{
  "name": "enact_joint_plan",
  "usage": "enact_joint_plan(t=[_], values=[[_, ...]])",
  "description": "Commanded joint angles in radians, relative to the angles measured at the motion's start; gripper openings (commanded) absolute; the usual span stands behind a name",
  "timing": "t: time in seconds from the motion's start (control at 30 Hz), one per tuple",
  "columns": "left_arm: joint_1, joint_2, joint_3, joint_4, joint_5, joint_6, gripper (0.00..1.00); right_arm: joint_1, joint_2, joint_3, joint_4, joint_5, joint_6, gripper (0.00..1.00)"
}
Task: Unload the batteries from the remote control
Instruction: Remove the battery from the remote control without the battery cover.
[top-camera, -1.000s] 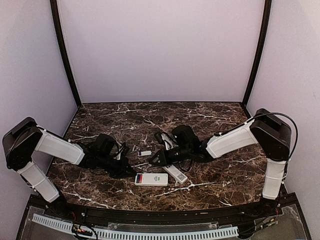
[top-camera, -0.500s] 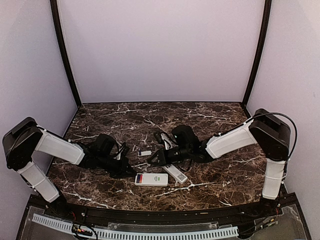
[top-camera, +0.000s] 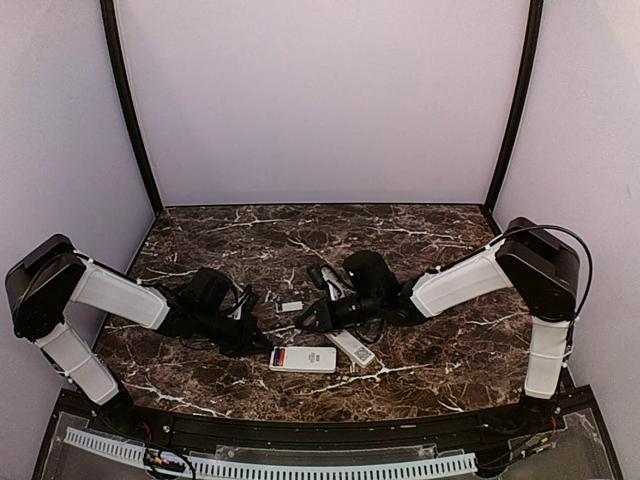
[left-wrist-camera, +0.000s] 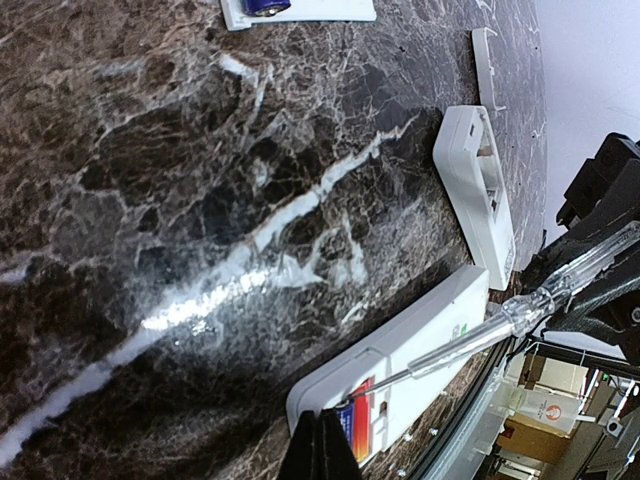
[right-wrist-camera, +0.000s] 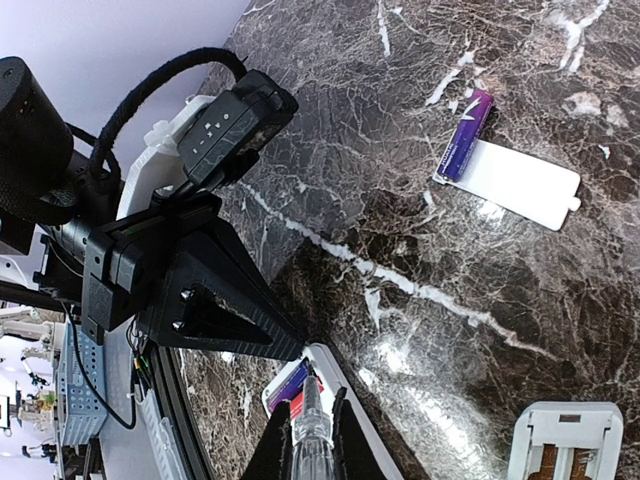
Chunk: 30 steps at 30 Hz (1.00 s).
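One near remote (top-camera: 303, 358), position unchanged over the last second; orange-red battery (left-wrist-camera: 354, 420) seated at its end. Right end effector (right-wrist-camera: 310, 432) clamps screwdriver (left-wrist-camera: 525, 303), tip at the blue cell, barely shifted; left end effector (left-wrist-camera: 320, 447) closed, empty. Prying undone.

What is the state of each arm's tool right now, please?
Left tool: closed, nothing visible in it.
Right tool: closed on the screwdriver.
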Motion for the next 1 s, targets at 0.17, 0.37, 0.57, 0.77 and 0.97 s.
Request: enact_joint_plan(t=[0.17, 0.37, 0.57, 0.77, 0.97], values=[[-0.013, 0.023, -0.028, -0.061, 0.001, 0.015, 0.00, 0.005, 0.025, 0.021, 0.002, -0.038, 0.001, 0.00], [-0.013, 0.021, -0.030, -0.072, -0.012, 0.010, 0.00, 0.011, -0.001, 0.034, -0.032, -0.126, 0.038, 0.00], [-0.013, 0.027, -0.029, -0.078, -0.013, 0.012, 0.00, 0.018, -0.006, 0.020, 0.018, -0.210, 0.143, 0.00], [-0.013, 0.025, -0.033, -0.079, -0.019, 0.009, 0.00, 0.032, -0.015, 0.031, -0.003, -0.227, 0.157, 0.00], [-0.013, 0.027, -0.035, -0.086, -0.027, 0.010, 0.00, 0.037, -0.040, 0.029, 0.003, -0.252, 0.173, 0.00]])
